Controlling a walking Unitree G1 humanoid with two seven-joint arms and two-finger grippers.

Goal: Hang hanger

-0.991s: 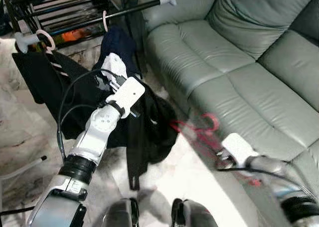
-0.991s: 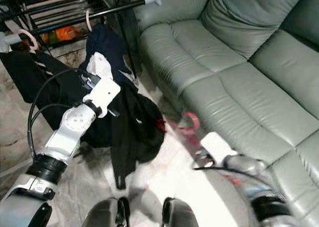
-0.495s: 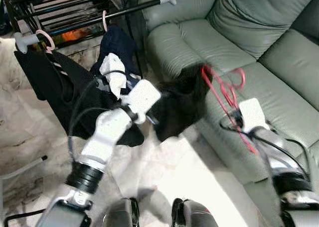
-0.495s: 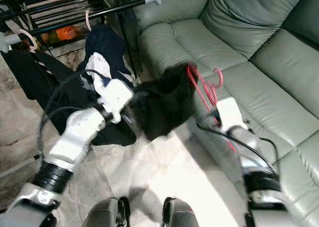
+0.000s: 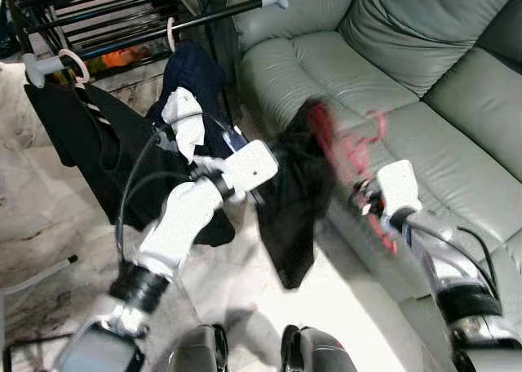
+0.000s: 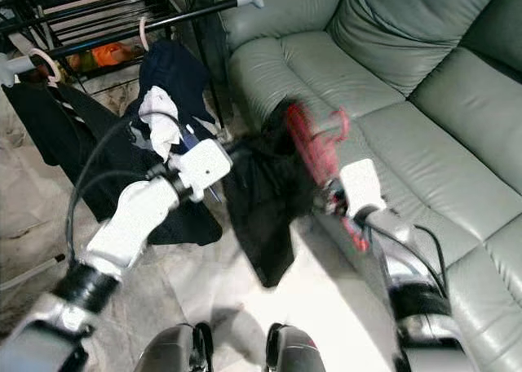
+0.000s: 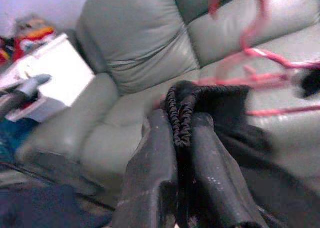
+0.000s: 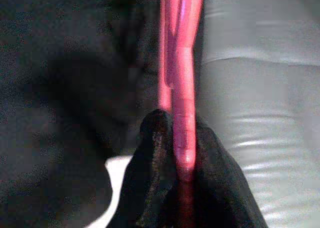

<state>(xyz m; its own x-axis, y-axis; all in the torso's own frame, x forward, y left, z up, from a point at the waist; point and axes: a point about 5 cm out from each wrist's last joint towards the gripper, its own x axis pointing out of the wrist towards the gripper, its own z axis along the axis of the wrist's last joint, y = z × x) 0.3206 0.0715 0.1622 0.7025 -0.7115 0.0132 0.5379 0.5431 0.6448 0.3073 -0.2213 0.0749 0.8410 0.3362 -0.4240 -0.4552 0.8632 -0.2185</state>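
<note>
Right tool [image 8: 176, 153] clamped the pink plastic hanger [image 5: 347, 148] while left tool [image 7: 180, 153] pinched the black fabric garment [image 5: 294, 201] taut, apparently for dressing it before racking.

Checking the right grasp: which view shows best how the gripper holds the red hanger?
Right wrist view: the right gripper is shut on the red hanger, its bar pinched between both fingers. The eye views show the hanger blurred beside the black garment. Left wrist view shows its hook and bars past the left gripper, shut on the garment.
</note>
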